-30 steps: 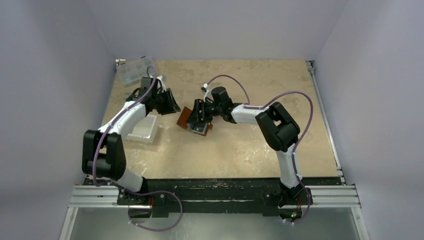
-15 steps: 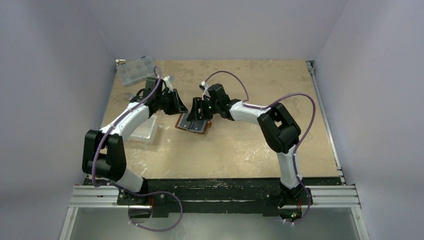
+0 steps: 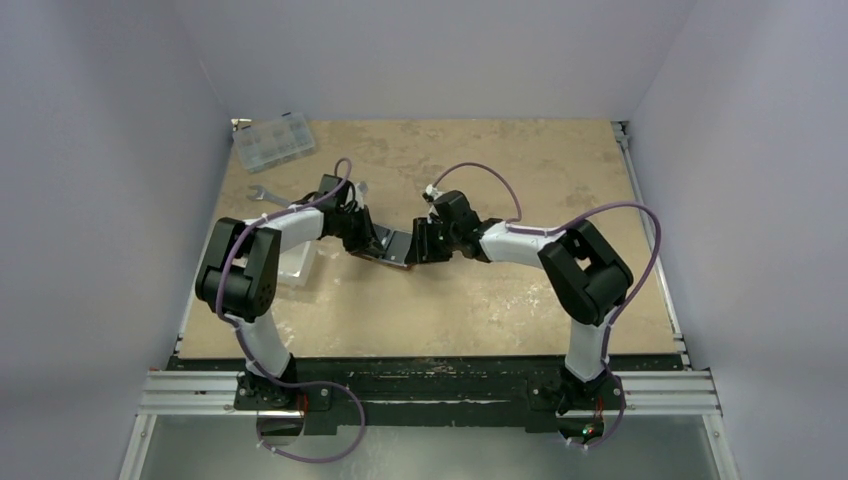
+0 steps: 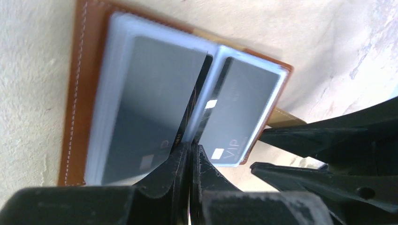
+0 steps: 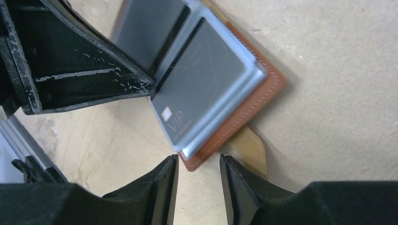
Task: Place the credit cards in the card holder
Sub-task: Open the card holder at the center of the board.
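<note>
Left hand (image 4: 190,153) is shut on nothing at the fold of the open card holder (image 4: 77,93). Right hand (image 5: 198,168) gapes at its corner. Next: take the holder's strap with it.

Brown card holder (image 4: 77,93) open flat, dark credit cards (image 4: 234,112) in sleeves.

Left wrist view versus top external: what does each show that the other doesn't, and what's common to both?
Only left wrist: the VIP mark on a grey card inside the holder, and the left gripper shut on nothing at the fold. Only top external: wrench, clear compartment box, white tray. Both: the open card holder between the left gripper and the right gripper.
</note>
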Controlling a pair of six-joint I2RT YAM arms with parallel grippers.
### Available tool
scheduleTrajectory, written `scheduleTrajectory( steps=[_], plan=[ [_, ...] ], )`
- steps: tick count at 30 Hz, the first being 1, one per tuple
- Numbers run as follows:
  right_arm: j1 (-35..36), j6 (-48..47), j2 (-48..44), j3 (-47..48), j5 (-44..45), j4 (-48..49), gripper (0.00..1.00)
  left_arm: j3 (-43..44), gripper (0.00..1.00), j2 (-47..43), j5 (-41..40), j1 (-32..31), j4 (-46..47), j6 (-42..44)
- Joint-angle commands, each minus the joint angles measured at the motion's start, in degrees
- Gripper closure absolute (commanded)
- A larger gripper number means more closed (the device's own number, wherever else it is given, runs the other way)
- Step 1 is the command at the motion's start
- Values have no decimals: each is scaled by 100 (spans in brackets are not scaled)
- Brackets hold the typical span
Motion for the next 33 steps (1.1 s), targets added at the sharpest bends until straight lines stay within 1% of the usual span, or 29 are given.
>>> scheduleTrajectory(
  steps=[1, 5, 7, 11, 12, 15, 18, 19, 21, 23, 25, 26, 27, 28, 29, 30, 31, 33],
  plan=[
    [7, 117, -412, -130, 491, 99, 52, -198, 98, 181, 47, 144, 233, 118],
    [-17, 43, -650, -196, 892, -117, 41, -294, 97, 224, 136, 144, 262, 167],
    [-106, 5, -659, -189, 860, -119, 36, -282, 95, 204, 115, 144, 269, 169],
    [-320, -71, -471, -61, 572, -118, 34, -141, 91, 249, 210, 144, 223, 211],
    [-379, -95, -438, -74, 542, -216, 34, -113, 88, 228, 203, 144, 211, 251],
    [-555, -96, -340, -194, 179, 46, 35, -84, 77, 54, 137, 113, 153, 440],
    [-591, -185, -166, -119, 39, 120, 45, -8, 63, -206, -174, -92, 51, 690],
    [-588, -201, -145, -121, 60, 146, 47, 13, 60, -297, -240, -182, 57, 753],
    [-593, -299, -161, -121, 213, 107, 47, 71, 53, -453, -630, -386, -23, 922],
    [-606, -421, -172, -105, 315, 36, 42, 127, 48, -573, -1109, -567, -154, 1074],
    [-604, -456, -125, -115, 247, 80, 41, 165, 45, -602, -1417, -713, -221, 1166],
    [-604, -444, -75, -139, 113, 175, 43, 232, 44, -579, -1509, -780, -272, 1179],
    [-604, -419, -27, -160, -61, 270, 49, 299, 40, -535, -1622, -839, -340, 1204],
    [-609, -371, 9, -192, -195, 356, 60, 392, 36, -476, -1724, -925, -420, 1237],
    [-605, -310, 5, -262, -311, 462, 80, 508, 33, -438, -1865, -1006, -527, 1270],
    [-604, -230, -56, -388, -343, 580, 92, 621, 31, -405, -2023, -1106, -636, 1294],
    [-605, -160, -157, -540, -340, 734, 100, 739, 29, -379, -2200, -1216, -733, 1337],
    [-603, -10, -381, -965, -348, 1008, 100, 959, 26, -300, -2489, -1448, -909, 1426]
  ],
)
